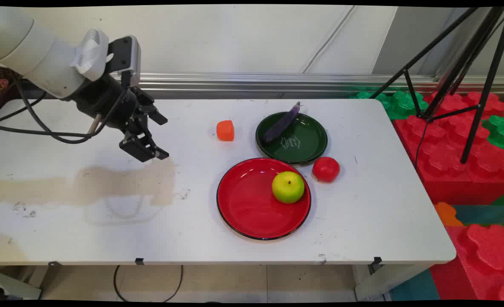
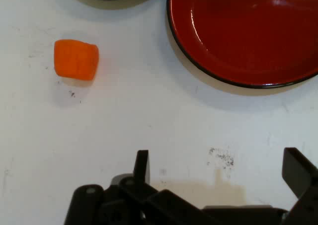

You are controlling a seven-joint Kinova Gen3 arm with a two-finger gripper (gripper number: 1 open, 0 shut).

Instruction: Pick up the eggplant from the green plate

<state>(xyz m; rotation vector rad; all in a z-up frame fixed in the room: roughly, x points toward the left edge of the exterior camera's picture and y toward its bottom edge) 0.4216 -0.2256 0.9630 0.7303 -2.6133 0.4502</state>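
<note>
My gripper (image 1: 161,135) hangs open above the table's left half, holding nothing; in the hand view its fingers (image 2: 142,166) rise wide apart over bare white table. An orange chunk (image 1: 225,130) lies right of it, also seen in the hand view as the orange chunk (image 2: 76,59) at upper left. A red plate (image 1: 243,204) holds a green apple (image 1: 288,186); the red plate (image 2: 238,31) fills the hand view's upper right. A dark green plate (image 1: 307,143) behind it carries a purple eggplant (image 1: 282,123). A red tomato (image 1: 325,169) sits on the table beside both plates.
The arm's brownish shadow falls on the table under and left of the gripper. Black cables (image 1: 43,128) hang from the arm. A black tripod (image 1: 469,76) and red and green foam blocks (image 1: 456,149) stand off the table's right end.
</note>
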